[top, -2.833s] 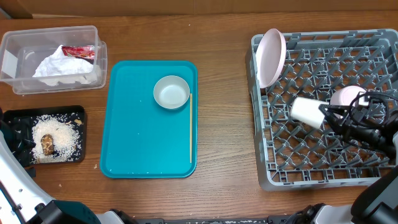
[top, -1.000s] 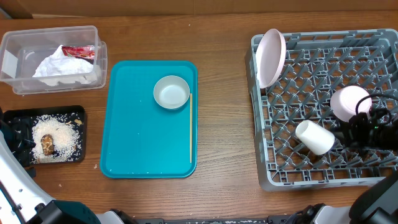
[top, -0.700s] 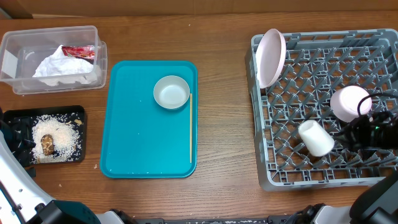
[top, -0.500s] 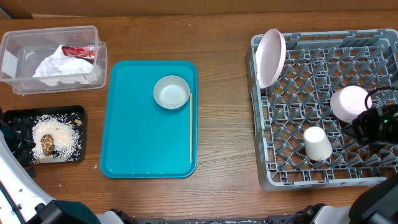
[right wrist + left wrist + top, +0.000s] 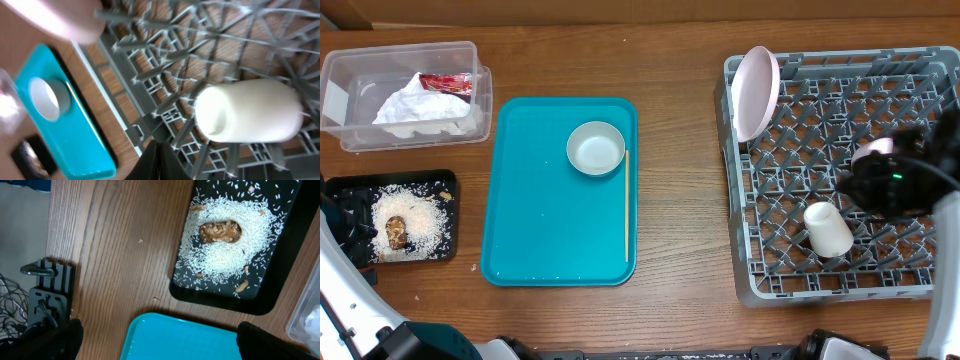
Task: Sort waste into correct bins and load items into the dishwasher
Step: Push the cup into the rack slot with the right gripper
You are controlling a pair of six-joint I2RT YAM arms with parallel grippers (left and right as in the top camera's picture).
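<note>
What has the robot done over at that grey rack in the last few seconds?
The right claw carried the white cup toward the rack's near edge, let it go and drew away, now partly covering the small plate. The bowl, stick, large plate, clear tub and black tray stayed put.

Wooden table (image 5: pixel 680 60) bears tub (image 5: pixel 355 100); black tray (image 5: pixel 345 200); teal tray (image 5: pixel 550 220); rack (image 5: pixel 840 62).

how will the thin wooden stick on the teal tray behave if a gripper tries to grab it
The thin wooden stick looks straight, so probably stiff and very light. It lies flat on the smooth teal tray, so it may slide or roll rather than lift.
</note>
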